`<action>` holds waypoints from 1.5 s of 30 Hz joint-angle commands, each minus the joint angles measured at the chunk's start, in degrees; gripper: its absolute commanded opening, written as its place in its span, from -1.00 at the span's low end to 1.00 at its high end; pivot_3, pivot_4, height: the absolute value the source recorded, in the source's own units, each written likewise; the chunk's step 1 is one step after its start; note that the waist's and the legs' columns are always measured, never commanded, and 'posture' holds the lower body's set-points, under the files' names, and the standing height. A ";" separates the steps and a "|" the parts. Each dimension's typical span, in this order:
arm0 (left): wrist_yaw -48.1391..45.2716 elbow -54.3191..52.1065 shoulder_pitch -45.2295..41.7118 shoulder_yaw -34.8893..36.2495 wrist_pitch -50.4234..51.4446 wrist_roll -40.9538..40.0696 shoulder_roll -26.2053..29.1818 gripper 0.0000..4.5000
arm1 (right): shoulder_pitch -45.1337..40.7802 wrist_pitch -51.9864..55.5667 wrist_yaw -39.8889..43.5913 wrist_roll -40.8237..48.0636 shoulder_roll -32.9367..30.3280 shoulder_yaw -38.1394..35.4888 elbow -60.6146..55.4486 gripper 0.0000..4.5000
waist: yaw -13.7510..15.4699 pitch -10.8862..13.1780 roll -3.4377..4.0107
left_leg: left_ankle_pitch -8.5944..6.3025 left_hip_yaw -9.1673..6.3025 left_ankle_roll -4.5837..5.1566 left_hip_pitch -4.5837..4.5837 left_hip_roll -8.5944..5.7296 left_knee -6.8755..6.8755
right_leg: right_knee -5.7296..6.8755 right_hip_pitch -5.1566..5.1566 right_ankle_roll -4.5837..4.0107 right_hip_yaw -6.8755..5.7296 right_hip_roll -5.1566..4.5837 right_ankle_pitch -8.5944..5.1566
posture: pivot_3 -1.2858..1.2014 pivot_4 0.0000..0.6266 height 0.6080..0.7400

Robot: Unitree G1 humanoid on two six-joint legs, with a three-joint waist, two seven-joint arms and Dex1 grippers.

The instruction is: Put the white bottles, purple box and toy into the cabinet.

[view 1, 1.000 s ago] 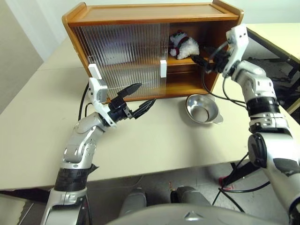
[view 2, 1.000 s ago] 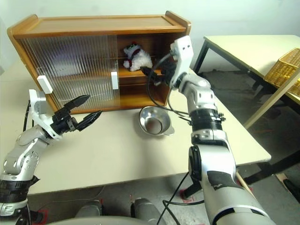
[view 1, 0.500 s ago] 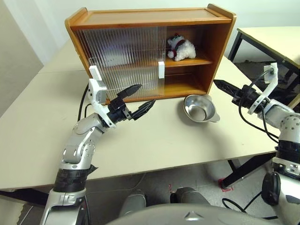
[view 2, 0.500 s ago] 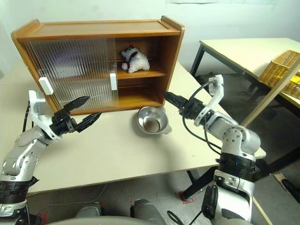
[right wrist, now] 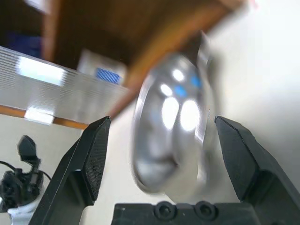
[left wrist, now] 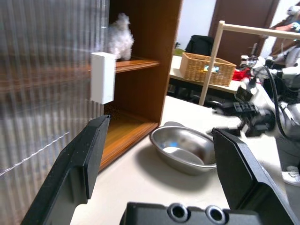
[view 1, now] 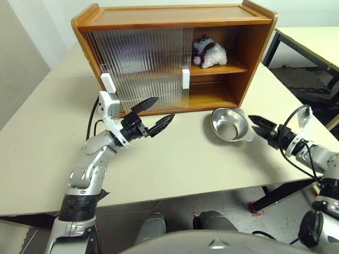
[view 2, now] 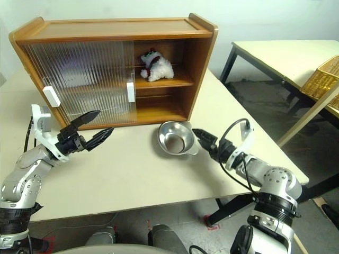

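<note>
Pale beige tabletop (view 1: 175, 169) carrying a brown wooden two-shelf cabinet (view 1: 175, 16) with ribbed translucent sliding doors, right half uncovered. Small white plush snowman toy (view 1: 210, 52) up on the upper shelf, beyond and above both grippers. Shallow round metal bowl (view 1: 229, 124) empty, just ahead of the right gripper (view 1: 257, 123), fingers spread wide, holding nothing. Left gripper (view 1: 153, 115) likewise spread and empty, hovering before the ribbed door.
</note>
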 commanded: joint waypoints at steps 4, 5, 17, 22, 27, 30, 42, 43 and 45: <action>0.28 -0.99 -0.03 0.42 0.90 -0.13 0.76 1.00 | 3.86 3.73 1.82 1.81 -1.83 -0.46 1.86 0.98 | 0.21 0.01 -0.02 | -0.18 0.21 0.02 0.01 -0.08 0.01 | 0.00 0.02 0.20 0.06 0.03 -0.16 | 0.00 -0.89 1.00; 0.26 -0.98 -0.08 0.44 0.95 -0.14 0.83 1.00 | 4.30 4.34 2.04 2.15 -1.94 -0.52 1.93 0.98 | 0.23 0.03 -0.04 | -0.21 0.25 0.03 0.01 -0.11 0.01 | 0.00 0.03 0.23 0.06 0.06 -0.18 | 0.00 -0.89 1.00; -0.31 -0.75 -0.31 -0.20 0.89 0.47 1.17 1.00 | 5.92 9.83 3.08 5.40 -1.75 -1.54 2.38 0.98 | 0.24 0.07 -0.10 | -0.26 0.28 -0.01 0.23 -0.05 0.02 | 0.02 0.22 0.15 0.03 0.23 -0.24 | -0.01 -0.90 1.00; -0.34 -0.65 -0.36 -0.18 0.92 0.60 1.19 1.00 | 4.17 9.51 2.38 5.96 -0.80 -3.03 5.12 0.98 | 0.20 0.07 -0.11 | -0.29 0.15 -0.04 0.22 -0.03 0.02 | 0.02 0.20 0.13 0.09 0.21 -0.26 | 0.00 -0.90 1.00; -0.26 -0.83 -0.31 -0.10 1.02 0.64 1.37 1.00 | 2.46 9.26 1.92 6.29 -0.15 -3.62 6.71 0.98 | 0.21 0.07 -0.09 | -0.30 0.15 -0.05 0.21 -0.03 0.02 | 0.02 0.17 0.13 0.11 0.21 -0.26 | 0.00 -0.91 1.00; -0.18 -0.93 -0.35 -0.15 1.06 0.66 1.43 1.00 | 1.79 8.96 1.68 6.20 -0.01 -3.74 7.60 0.98 | 0.24 0.07 -0.09 | -0.30 0.14 -0.04 0.20 -0.03 0.02 | 0.02 0.17 0.13 0.11 0.20 -0.26 | 0.00 -0.91 1.00; 0.01 -1.05 -0.62 -0.27 1.13 0.63 1.47 1.00 | 1.38 7.66 1.96 5.82 -0.24 -3.39 8.57 0.98 | 0.24 0.07 -0.09 | -0.31 0.16 -0.03 0.20 -0.04 0.02 | 0.02 0.18 0.13 0.09 0.20 -0.26 | 0.00 -0.91 1.00; 0.01 -1.05 -0.65 -0.27 1.15 0.61 1.48 1.00 | 1.38 7.53 1.96 5.82 -0.27 -3.37 8.64 0.80 | 0.24 0.07 -0.09 | -0.31 0.16 -0.03 0.20 -0.04 0.02 | 0.02 0.18 0.13 0.09 0.20 -0.26 | 0.00 -0.91 1.00; 0.00 -1.06 -0.71 -0.24 1.20 0.56 1.52 1.00 | 1.40 7.44 1.94 5.90 -0.26 -3.37 8.67 0.57 | 0.24 0.07 -0.09 | -0.31 0.16 -0.03 0.20 -0.04 0.02 | 0.02 0.18 0.13 0.09 0.20 -0.26 | 0.00 -0.92 1.00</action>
